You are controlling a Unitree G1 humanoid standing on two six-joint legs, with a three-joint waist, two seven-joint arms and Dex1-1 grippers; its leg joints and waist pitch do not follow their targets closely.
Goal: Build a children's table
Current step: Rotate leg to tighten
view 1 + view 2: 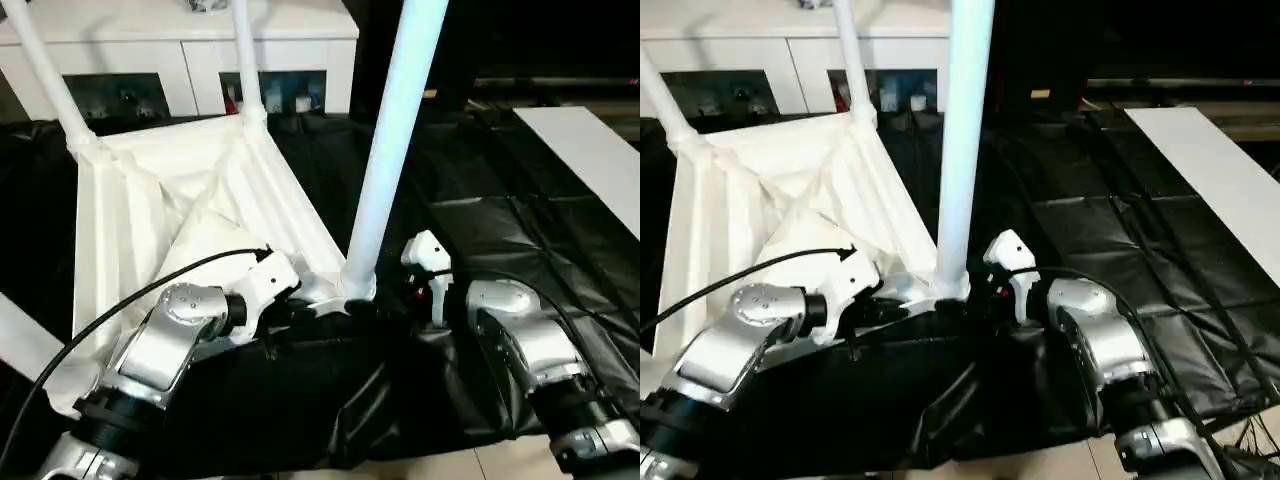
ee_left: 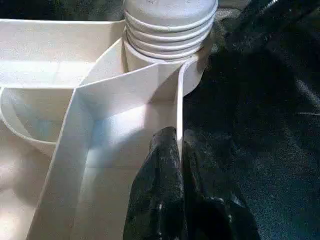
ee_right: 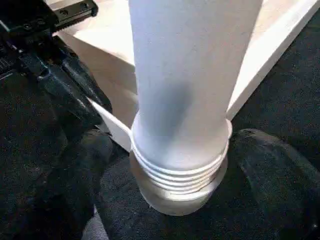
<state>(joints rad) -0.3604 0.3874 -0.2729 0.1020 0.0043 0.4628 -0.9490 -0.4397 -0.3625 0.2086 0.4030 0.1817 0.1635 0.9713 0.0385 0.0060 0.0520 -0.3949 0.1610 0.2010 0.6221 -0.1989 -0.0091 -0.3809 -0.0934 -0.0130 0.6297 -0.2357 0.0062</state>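
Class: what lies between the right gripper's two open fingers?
The threaded base of the near leg, seated in the tabletop's corner socket, stands between the right gripper's fingers; right wrist view.

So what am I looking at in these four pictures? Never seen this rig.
A two-armed humanoid robot is building a children's table. Two pictures look down from its head; two come from cameras on its wrists. The white tabletop lies upside down on black sheeting, with legs standing in its corner sockets. The left gripper is shut on the tabletop's thin edge wall beside the nearest leg. The right gripper is open, a finger either side of that leg's threaded base.
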